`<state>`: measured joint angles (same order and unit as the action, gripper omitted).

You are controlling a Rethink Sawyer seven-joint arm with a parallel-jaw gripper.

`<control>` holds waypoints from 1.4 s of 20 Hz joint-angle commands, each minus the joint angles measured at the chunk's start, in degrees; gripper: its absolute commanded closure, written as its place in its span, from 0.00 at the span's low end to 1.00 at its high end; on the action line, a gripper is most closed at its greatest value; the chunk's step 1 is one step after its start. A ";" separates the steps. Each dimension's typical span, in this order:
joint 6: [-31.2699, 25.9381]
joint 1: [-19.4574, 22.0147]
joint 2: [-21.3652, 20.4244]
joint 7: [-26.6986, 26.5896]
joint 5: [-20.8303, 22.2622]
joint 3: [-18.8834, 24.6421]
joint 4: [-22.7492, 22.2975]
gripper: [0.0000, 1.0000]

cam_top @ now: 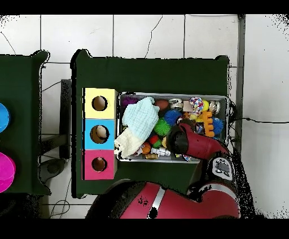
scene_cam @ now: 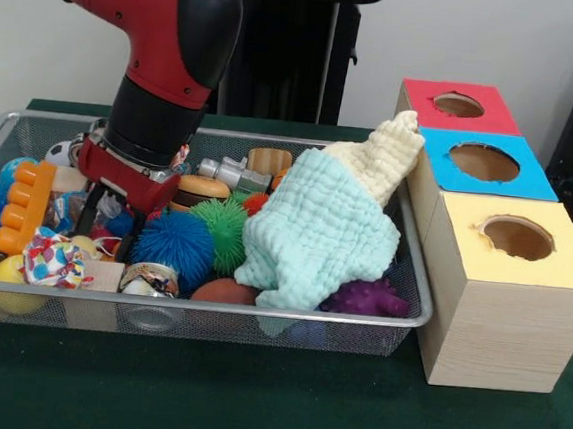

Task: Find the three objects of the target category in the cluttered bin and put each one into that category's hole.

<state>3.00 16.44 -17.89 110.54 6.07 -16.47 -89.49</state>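
From the front, the gripper (scene_cam: 108, 227) is down inside the wire bin (scene_cam: 287, 320) at its left part, its two dark fingers standing apart and holding nothing, tips just above the clutter. Directly beneath them sit a pale yellow round toy and a pale block (scene_cam: 148, 279); a blue spiky ball (scene_cam: 171, 244) lies just beside the gripper on the picture's right, a green spiky ball (scene_cam: 224, 227) beyond it. An orange comb-like toy (scene_cam: 22, 206) stands on the picture's left. A pale green cloth (scene_cam: 317, 227) drapes the bin's right half and leans on the box of holes (scene_cam: 505, 294), with a purple spiky toy (scene_cam: 365, 298) peeking from under it.

From overhead, the arm hides the gripper. The box shows yellow (cam_top: 100, 103), blue (cam_top: 100, 133) and red (cam_top: 99, 164) holes; something pale seems to lie in the blue one, though it is hard to be sure.

The target category is not evident; if spiky balls, the blue one is nearest, a short sideways shift toward the box side of the bin.
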 commanded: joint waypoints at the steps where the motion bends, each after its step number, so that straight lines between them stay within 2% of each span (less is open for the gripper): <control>1: 2.94 1.70 5.77 4.58 2.35 5.27 4.20 0.00; 5: 3.38 2.52 6.77 4.27 2.72 5.84 4.97 0.00; 8: 4.15 4.16 6.62 3.71 4.21 7.91 4.82 0.00; 9: 5.26 3.81 6.80 4.40 4.20 7.42 4.99 1.00; 14: 13.09 4.14 6.63 6.21 6.28 7.91 4.77 1.00; 16: 14.50 4.04 6.53 6.49 6.70 7.83 4.80 1.00; 19: 14.84 3.85 5.99 8.56 5.03 7.57 3.19 1.00; 23: 14.24 2.01 4.04 8.37 4.12 5.81 2.17 1.00; 28: 4.97 -0.51 -4.45 6.74 3.88 4.47 -1.00 1.00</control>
<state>11.84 18.04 -17.31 110.54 10.81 -15.74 -90.48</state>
